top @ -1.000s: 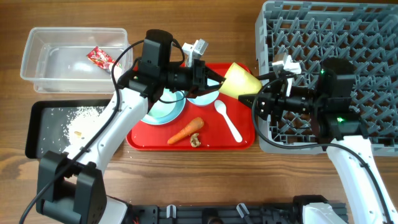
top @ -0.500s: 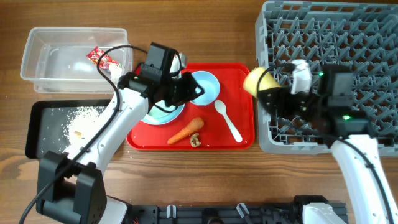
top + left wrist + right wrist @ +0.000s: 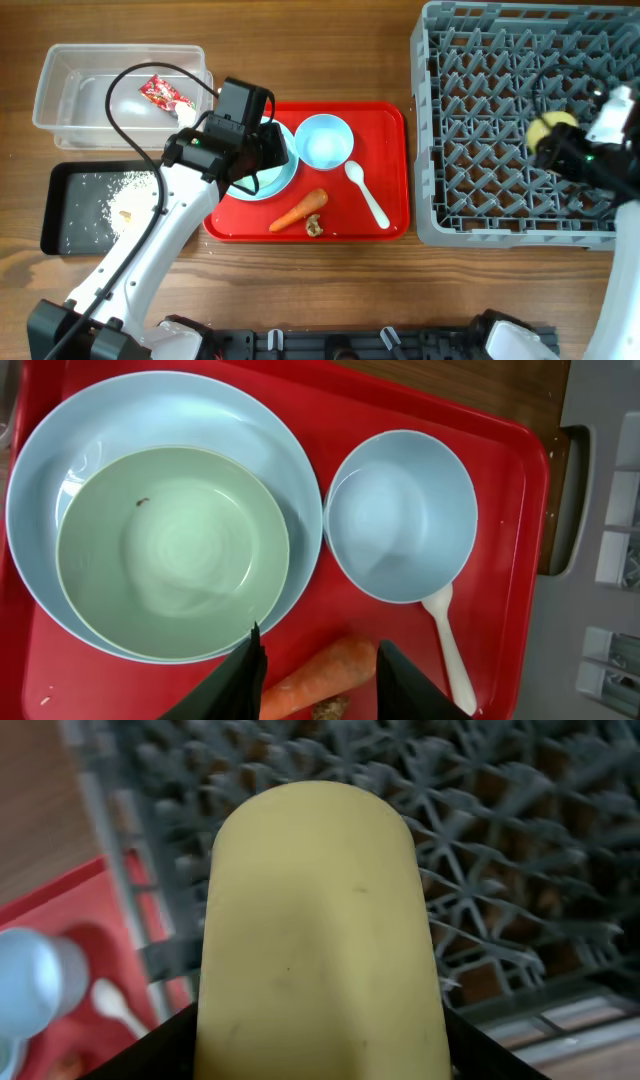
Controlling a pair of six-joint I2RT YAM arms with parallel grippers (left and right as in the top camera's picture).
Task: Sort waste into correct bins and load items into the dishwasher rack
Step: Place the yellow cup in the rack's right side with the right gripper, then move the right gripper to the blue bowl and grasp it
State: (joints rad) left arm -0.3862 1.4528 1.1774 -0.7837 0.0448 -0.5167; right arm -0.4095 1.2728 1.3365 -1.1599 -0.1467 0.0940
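**Overhead:** The right gripper (image 3: 560, 140) hangs over the right-hand part of the grey dishwasher rack (image 3: 480, 60), clamped on the small yellow cup (image 3: 553, 124), which is above the pegs and well inside the rack's walls. The left gripper (image 3: 268, 155) hovers over the light blue plate (image 3: 250, 183) at the left end of the red tray (image 3: 390, 120). On the tray a light blue bowl (image 3: 323, 140) sits just beside the plate. The white spoon (image 3: 367, 193) lies to the bowl's right, and the carrot (image 3: 300, 210) and a beige scrap (image 3: 314, 228) lie near the front edge. The clear tub (image 3: 60, 60), holding the red-and-white wrapper (image 3: 163, 93), and the black tray (image 3: 60, 215), dusted with crumbs (image 3: 130, 185), stand to the left of the red tray. Hardly any gap separates the red tray from the rack.

**Left wrist:** The jaws stand apart and hold nothing. The end of the carrot shows between the dark fingers (image 3: 245, 680) at the bottom edge; contact cannot be judged. A second bowl (image 3: 170, 550) is nested in the plate, whose rim touches the neighbouring bowl.

**Right wrist:** The cup fills the frame, upright in the picture, gripped from both sides low down. Rack pegs spread behind it and to the right, and the rack's wall, the red tray and the spoon show at the left.
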